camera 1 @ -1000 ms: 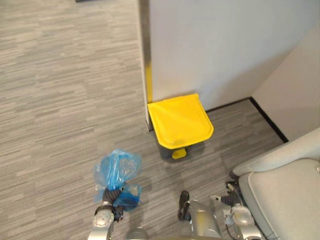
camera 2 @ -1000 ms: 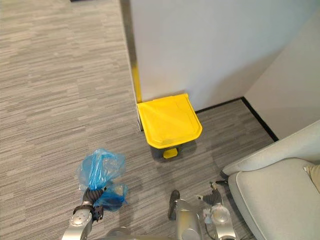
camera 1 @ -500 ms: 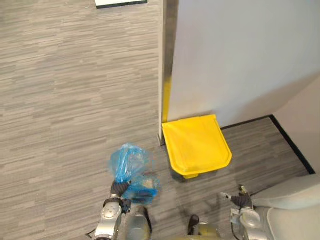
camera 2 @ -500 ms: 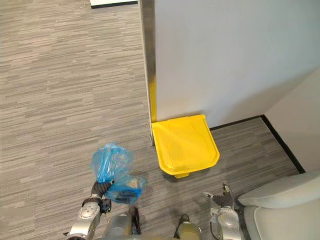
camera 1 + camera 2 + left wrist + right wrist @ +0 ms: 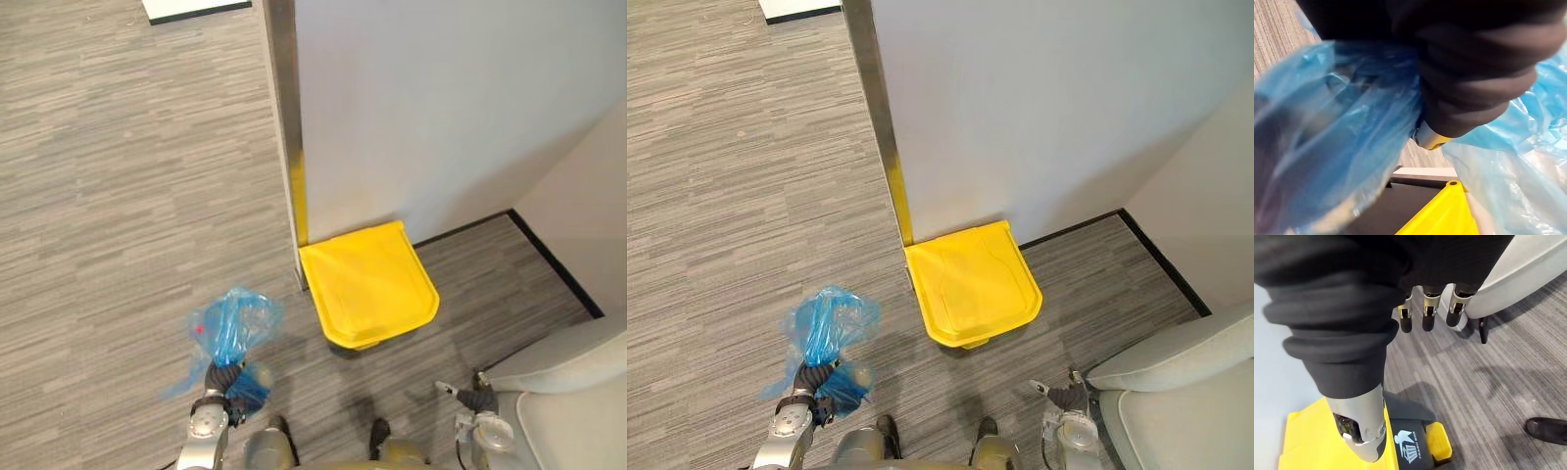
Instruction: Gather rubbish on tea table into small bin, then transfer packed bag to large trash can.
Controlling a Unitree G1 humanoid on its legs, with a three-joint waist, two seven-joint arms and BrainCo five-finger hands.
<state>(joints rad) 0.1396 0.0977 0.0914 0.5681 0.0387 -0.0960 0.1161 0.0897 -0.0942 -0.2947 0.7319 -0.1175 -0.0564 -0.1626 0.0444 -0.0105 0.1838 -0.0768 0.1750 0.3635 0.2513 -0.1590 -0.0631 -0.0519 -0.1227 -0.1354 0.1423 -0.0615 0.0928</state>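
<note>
The left hand (image 5: pixel 221 380) is closest to us. It is to the left of the yellow trash can (image 5: pixel 370 284) and a little nearer than it. Its fingers are curled tight round the neck of the blue bag (image 5: pixel 233 323). The right hand (image 5: pixel 480 399) is low down on the other side of the can, next to the grey sofa (image 5: pixel 578 392). Its fingers (image 5: pixel 1425 318) hang loose and hold nothing.

The bag puffs up above the left hand. It is near the can's left side but does not touch it. The can's lid (image 5: pixel 970 284) is shut flat. A small yellow pedal (image 5: pixel 1439 444) sticks out at the can's front. Right behind the can is the white wall (image 5: pixel 441 98), with a shiny metal edge (image 5: pixel 284 127) running up from the can's back left corner.

The whole picture has slid since half a second ago, so the camera has moved; the robot is probably stepping. The bag is still in the same hand, still on the can's left. Its bottom part has swung in closer under the hand. The lid was shut then and is shut now.

So the carrying looks almost done. I think the lid must be opened next, maybe with the pedal, and then the bag can drop in.
</note>
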